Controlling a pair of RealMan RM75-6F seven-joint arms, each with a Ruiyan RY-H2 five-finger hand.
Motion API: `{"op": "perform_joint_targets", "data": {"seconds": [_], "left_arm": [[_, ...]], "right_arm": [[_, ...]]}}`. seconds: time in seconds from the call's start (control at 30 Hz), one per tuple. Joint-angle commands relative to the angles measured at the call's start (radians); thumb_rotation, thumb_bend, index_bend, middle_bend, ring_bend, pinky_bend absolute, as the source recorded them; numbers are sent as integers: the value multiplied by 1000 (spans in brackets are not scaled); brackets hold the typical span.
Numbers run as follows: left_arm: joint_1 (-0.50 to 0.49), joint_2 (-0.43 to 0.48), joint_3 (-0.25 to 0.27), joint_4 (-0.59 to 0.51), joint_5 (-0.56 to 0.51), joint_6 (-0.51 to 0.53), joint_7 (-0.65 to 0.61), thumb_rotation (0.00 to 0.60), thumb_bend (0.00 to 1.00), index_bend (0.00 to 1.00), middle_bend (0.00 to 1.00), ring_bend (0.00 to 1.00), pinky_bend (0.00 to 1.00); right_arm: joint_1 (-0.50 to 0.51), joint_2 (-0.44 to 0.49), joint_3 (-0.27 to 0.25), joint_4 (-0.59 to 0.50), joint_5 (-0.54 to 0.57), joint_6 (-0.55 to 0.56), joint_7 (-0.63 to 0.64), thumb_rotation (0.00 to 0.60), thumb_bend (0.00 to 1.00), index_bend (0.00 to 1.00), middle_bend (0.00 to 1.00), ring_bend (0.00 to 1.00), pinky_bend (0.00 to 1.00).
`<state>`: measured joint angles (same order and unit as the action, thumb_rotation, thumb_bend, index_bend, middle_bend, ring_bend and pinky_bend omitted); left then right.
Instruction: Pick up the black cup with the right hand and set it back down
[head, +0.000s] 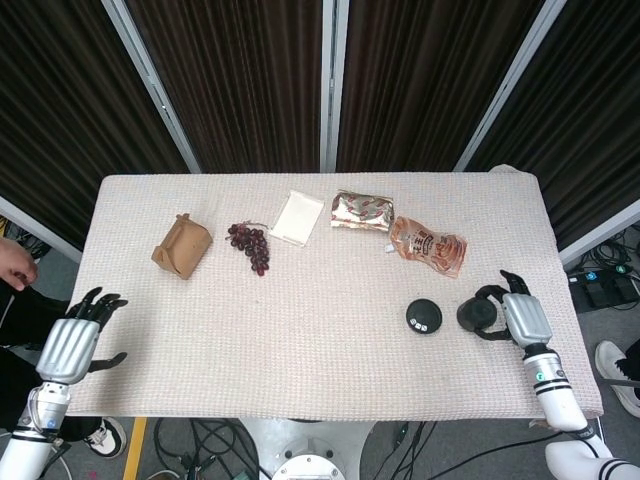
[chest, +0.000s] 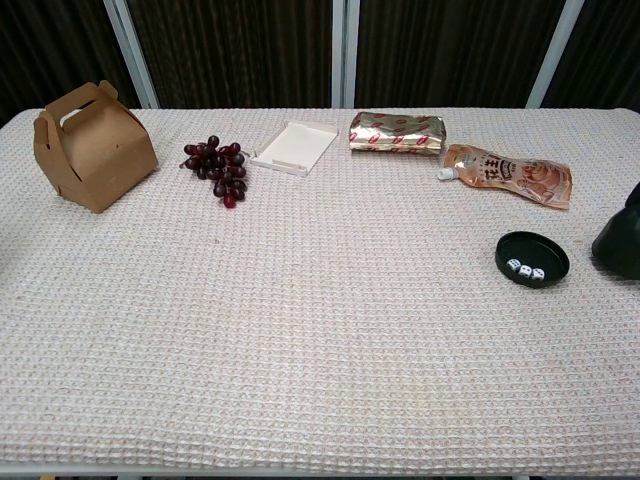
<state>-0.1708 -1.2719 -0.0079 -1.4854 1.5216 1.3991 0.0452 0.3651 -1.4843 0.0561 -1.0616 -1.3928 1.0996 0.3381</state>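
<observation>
In the chest view the black cup (chest: 622, 243) is cut by the right edge of the picture, just right of the black tray (chest: 532, 258), so only its left part shows, and the right hand holding it is outside this view. The pips on the small dice (chest: 525, 269) inside the tray are too small to read. In the head view the left hand (head: 70, 345) shows, but its arm is cut by the bottom edge.
</observation>
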Motion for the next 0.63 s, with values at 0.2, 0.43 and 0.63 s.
{"op": "perform_joint_targets", "data": {"seconds": [0.2,0.43,0.63], "left_arm": [[0,3,-6,-4,1,8,-6,600,21,230,166,76,267],[-1,14,-13,-16,-5,11,-7,600,21,230,166,76,267],[-3,22,-17,-27,-6,14,-5,600,21,231,167,76,267]], "right_arm": [[-8,74,10,-96,-35,57,0,600,0,76,43,0,0],[-51,152,12,-240,-113,225,-130,600,0,70,49,0,0],[-100,205,7,-390,-129,317,-316,600,0,31,42,0,0]]}}
